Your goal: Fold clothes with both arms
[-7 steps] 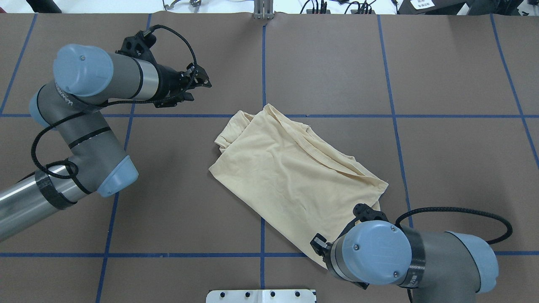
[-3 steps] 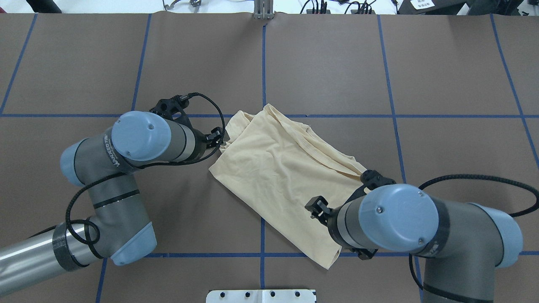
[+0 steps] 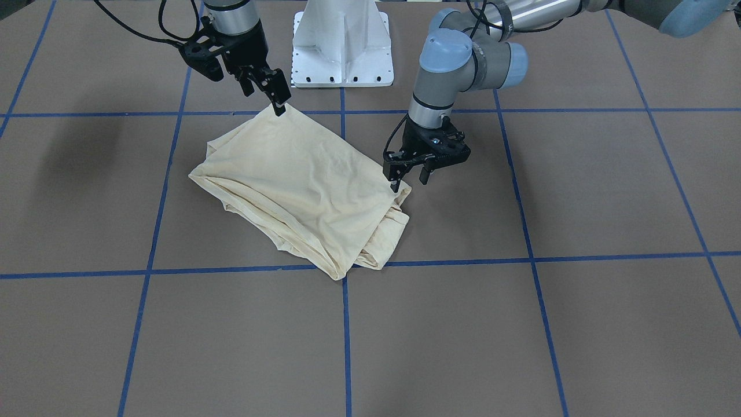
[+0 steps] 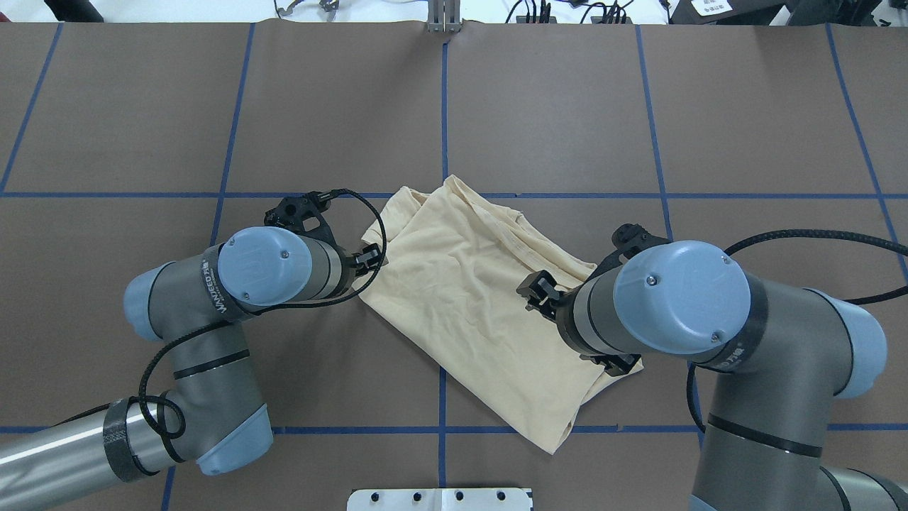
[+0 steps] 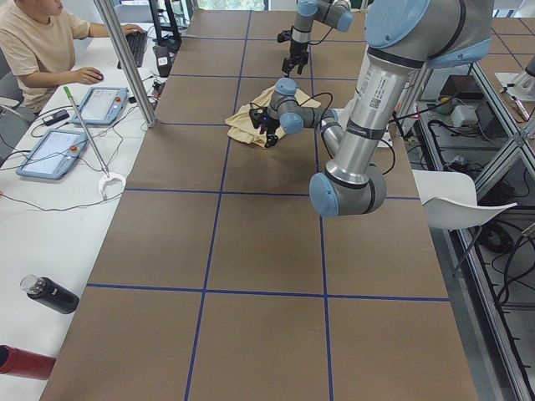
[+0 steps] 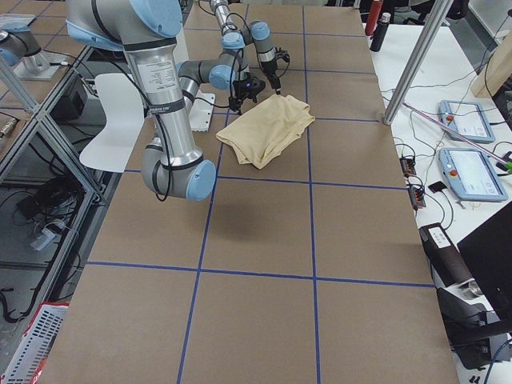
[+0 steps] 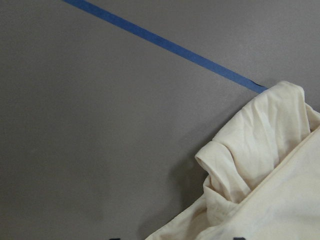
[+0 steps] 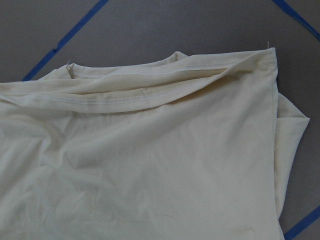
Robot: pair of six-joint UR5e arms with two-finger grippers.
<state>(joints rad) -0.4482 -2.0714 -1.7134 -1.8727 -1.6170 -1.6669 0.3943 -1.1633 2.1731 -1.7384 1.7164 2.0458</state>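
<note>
The pale cream-yellow shirt (image 4: pixel 468 298) lies folded over in a slanted rectangle at the table's middle; its print and tag do not show. It also shows in the front view (image 3: pixel 301 185). My left gripper (image 3: pixel 409 182) is open and low at the shirt's left edge, where a bunched fold (image 7: pixel 270 165) lies between the jaws. It shows in the overhead view (image 4: pixel 370 257) too. My right gripper (image 3: pixel 269 99) looks open and hovers above the shirt's right part (image 4: pixel 535 291). Its wrist view shows the stitched hems (image 8: pixel 150 95).
The white pedestal base (image 3: pixel 343 46) stands at the robot's edge of the table. Blue tape lines (image 4: pixel 443 106) cross the brown table top. A side bench with tablets, a seated operator (image 5: pixel 33 50) and a metal pole (image 5: pixel 125 58) runs along the far side.
My left arm swung in from the far left and came down to the shirt's left edge. My right arm moved from the shirt's near corner forward over its right part. The shirt lies almost as before.
</note>
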